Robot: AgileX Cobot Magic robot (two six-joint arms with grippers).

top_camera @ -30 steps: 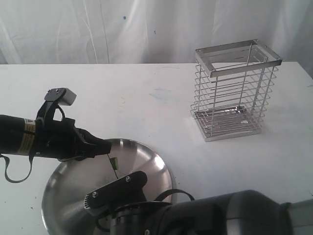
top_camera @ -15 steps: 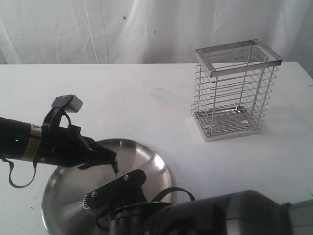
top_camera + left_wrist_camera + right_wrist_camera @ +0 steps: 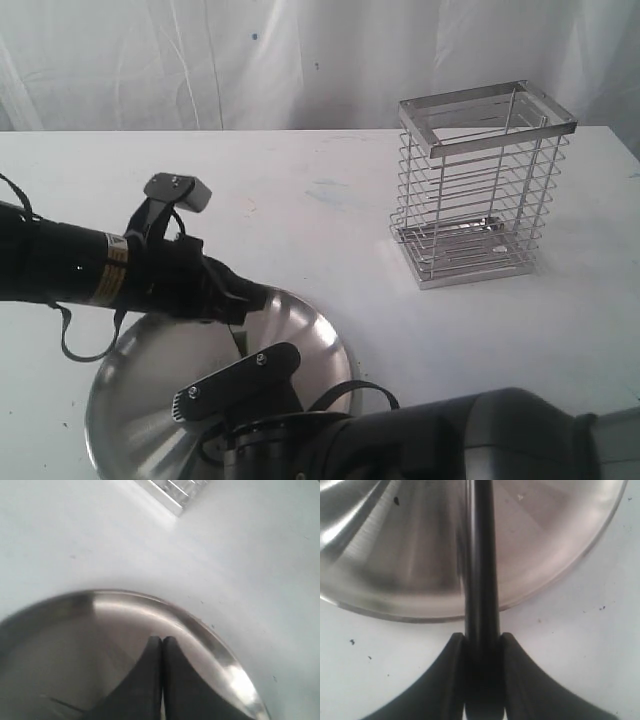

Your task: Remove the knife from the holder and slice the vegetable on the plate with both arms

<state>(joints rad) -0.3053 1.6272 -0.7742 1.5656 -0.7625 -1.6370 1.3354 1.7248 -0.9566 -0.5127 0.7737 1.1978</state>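
Note:
The steel plate [image 3: 150, 385] lies at the table's front left. My left gripper [image 3: 255, 298] hovers over its far rim; in the left wrist view the left gripper [image 3: 161, 639] is shut, fingers pressed together with nothing visible between them, above the plate [image 3: 125, 612]. My right gripper [image 3: 481, 636] is shut on the knife [image 3: 481, 580] by its black handle, which reaches out over the plate [image 3: 410, 555]. A thin dark line in the exterior view looks like the knife's blade [image 3: 236, 345]. The wire holder [image 3: 480, 185] stands empty at the back right. No vegetable shows clearly.
The bulky right arm [image 3: 420, 440] fills the front of the exterior view and hides the plate's near half. The left arm [image 3: 90, 270] lies across the left side. White table [image 3: 300, 200] stretches between plate and holder; a white curtain hangs behind.
The left arm has slid to the right and reached farther out over the plate's far rim. The small green piece seen at its tip earlier still shows. The right arm has stayed put.

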